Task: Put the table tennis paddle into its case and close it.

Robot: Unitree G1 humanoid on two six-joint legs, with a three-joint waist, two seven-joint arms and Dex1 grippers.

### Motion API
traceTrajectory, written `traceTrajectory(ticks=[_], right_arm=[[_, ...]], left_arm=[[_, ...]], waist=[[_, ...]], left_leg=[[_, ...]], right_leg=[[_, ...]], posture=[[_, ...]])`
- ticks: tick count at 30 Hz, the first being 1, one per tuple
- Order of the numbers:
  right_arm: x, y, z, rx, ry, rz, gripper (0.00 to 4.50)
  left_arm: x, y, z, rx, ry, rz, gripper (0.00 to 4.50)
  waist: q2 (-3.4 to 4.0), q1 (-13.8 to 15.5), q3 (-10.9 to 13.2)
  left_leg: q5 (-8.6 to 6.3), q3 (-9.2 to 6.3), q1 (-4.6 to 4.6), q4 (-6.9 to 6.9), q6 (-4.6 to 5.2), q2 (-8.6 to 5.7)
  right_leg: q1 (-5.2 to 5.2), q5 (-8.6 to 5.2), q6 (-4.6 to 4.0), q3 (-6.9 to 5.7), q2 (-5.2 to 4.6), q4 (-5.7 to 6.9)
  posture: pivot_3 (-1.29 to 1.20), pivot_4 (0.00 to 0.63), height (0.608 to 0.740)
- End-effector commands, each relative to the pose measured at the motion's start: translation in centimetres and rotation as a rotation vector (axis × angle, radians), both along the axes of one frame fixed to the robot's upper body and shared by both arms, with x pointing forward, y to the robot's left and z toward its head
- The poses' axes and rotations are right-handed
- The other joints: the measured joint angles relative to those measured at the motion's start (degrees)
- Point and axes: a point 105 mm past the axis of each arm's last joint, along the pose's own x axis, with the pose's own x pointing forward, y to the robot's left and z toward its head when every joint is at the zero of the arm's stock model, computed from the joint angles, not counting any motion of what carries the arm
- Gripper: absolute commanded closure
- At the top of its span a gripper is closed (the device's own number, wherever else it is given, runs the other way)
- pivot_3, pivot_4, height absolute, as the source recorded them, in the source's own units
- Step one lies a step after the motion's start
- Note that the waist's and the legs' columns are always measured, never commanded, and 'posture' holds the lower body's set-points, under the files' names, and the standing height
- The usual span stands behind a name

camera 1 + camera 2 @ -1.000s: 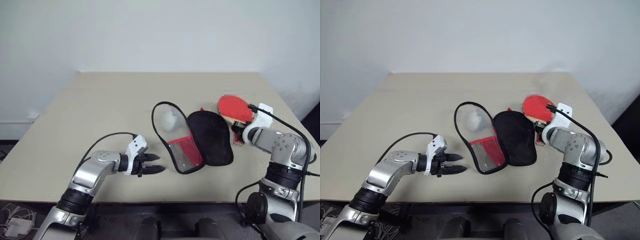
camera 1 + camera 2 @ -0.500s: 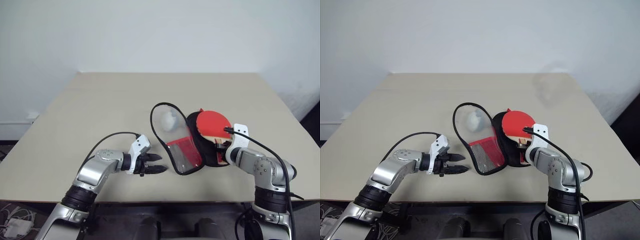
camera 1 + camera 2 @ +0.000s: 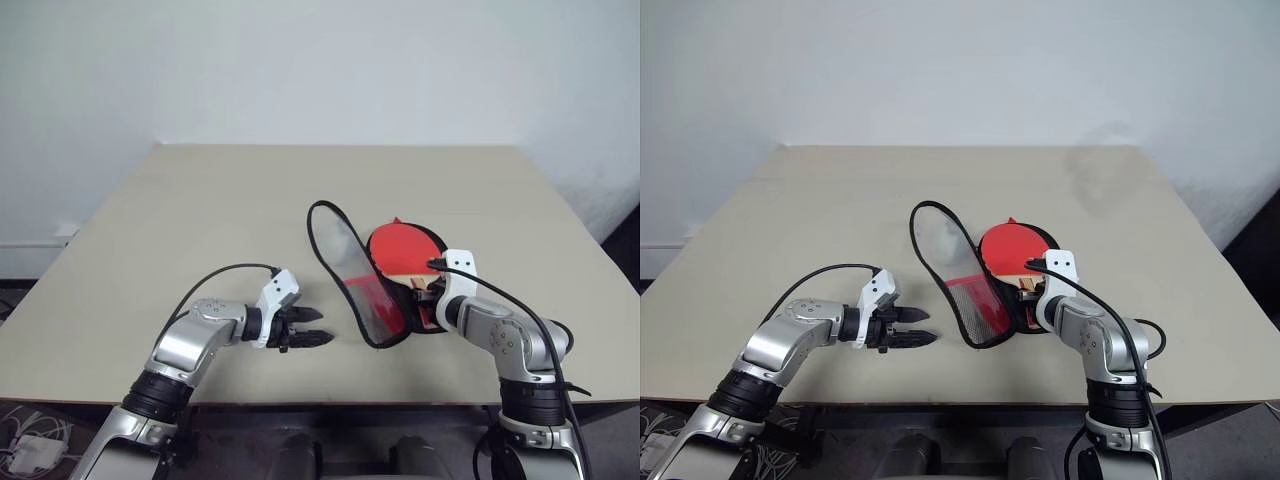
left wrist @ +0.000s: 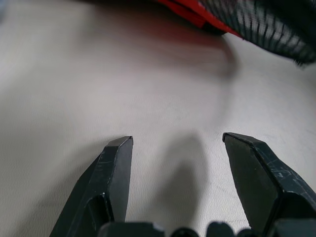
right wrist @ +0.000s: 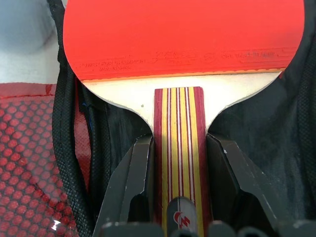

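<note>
Gripping the striped wooden handle between its two black fingers, the right hand (image 5: 178, 163) holds the paddle (image 3: 400, 248) with its long axis running from the near side to the far side, handle near and round red face far. The face is smooth red rubber with a line of small print along its near edge, above a pale wooden neck; the handle carries red and yellow stripes. The paddle lies over the black fabric half of the case (image 3: 352, 278), which is spread open on the tabletop (image 3: 220, 220). The black fabric shows on both sides of the handle, and the case's black edging runs just left of the left finger. The case's other half stands tilted up on the paddle's left, a see-through flap with red mesh at its near part and a black rim, lying between the paddle and the other arm. A pale round lump (image 5: 22, 24) shows through the far part of that flap. Well to the left, the left hand (image 3: 313, 328) hangs low over bare beige tabletop, fingers apart and holding nothing, pointing right at the case's near end.
</note>
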Motion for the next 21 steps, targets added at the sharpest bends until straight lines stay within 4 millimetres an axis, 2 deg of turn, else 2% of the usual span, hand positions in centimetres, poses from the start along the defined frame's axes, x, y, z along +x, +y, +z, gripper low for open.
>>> traceTrajectory(ticks=[1,9,10,15,17,18,21], right_arm=[[0.5,-1.1,0.8,-0.012,-0.039,-0.032,3.35],[0.4,-2.1,0.3,-0.039,-0.027,-0.056,3.35],[0.3,-2.0,0.3,-0.038,-0.027,-0.056,2.63],[0.2,-1.4,0.9,-0.004,-0.049,-0.019,1.08],[0.3,-1.3,2.0,0.036,-0.092,-0.006,0.42],[0.5,-1.5,2.9,0.059,-0.131,0.001,0.42],[0.9,-2.7,8.4,0.171,-0.387,0.064,0.42]], left_arm=[[0.6,0.1,1.4,-0.010,-0.057,0.004,1.41],[0.7,0.0,1.5,-0.010,-0.062,0.005,1.41],[0.7,0.0,1.6,-0.010,-0.063,0.003,1.41],[0.8,-0.1,1.7,-0.011,-0.067,-0.002,1.41],[0.9,-0.2,1.8,-0.013,-0.070,-0.006,1.41],[0.9,-0.2,1.9,-0.017,-0.072,-0.008,1.41],[1.5,-1.0,3.1,-0.076,-0.089,-0.014,1.41]], waist=[[-0.01,0.0,0.0],[-0.01,0.1,0.0],[-0.01,0.1,0.0],[-0.01,0.1,0.0],[-0.02,0.1,0.0],[-0.02,0.1,0.0],[-0.01,0.2,0.1]], left_leg=[[0.00,0.00,0.00,0.00,0.00,0.00],[0.00,0.01,0.00,0.01,-0.01,0.00],[0.00,0.00,0.00,0.01,-0.01,0.00],[0.00,0.00,0.00,0.01,-0.02,0.00],[0.00,0.00,0.00,0.01,-0.02,0.00],[0.00,0.00,0.00,0.01,-0.02,0.00],[0.00,0.01,-0.04,0.02,-0.02,0.00]], right_leg=[[0.00,0.00,0.00,0.00,0.00,0.00],[0.01,0.00,0.00,0.00,0.00,-0.01],[0.01,0.00,0.00,0.00,0.00,-0.01],[0.00,0.00,0.00,0.00,0.00,-0.01],[0.01,0.00,0.00,0.00,0.00,-0.01],[0.01,0.00,0.00,0.00,-0.01,-0.02],[0.01,0.00,0.00,0.00,-0.01,-0.03]], posture=[[0.00,0.000,0.740],[0.00,0.000,0.740],[0.00,0.000,0.740],[0.00,0.000,0.740],[0.00,0.000,0.740],[0.00,0.000,0.740],[0.00,0.000,0.740]])
